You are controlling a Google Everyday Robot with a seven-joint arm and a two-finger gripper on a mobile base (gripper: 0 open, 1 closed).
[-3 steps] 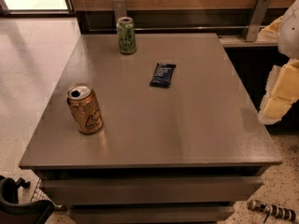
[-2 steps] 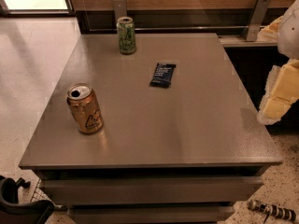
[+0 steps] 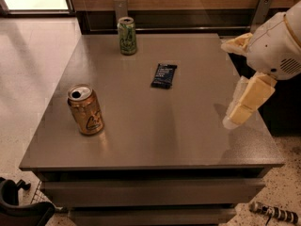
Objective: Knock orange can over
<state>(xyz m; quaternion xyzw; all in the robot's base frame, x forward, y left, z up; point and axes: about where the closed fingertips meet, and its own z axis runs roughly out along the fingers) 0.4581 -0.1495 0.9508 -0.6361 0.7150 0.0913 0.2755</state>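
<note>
We see the orange can [image 3: 85, 109] upright on the table [image 3: 164, 131], the gripper [image 3: 233, 118] well apart at the right edge (grip: we cannot tell).

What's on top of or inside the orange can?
Nothing sits on the orange can; its silver top is bare, tab opening dark, so the contents are hidden. The gripper hangs by the right edge of the table, far off.

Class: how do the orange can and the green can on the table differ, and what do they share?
The orange can is orange-gold; the green can is pale green. The orange can stands front-left on the table; the green can at its far edge. Both stand upright. The gripper hangs at the table's right edge.
</note>
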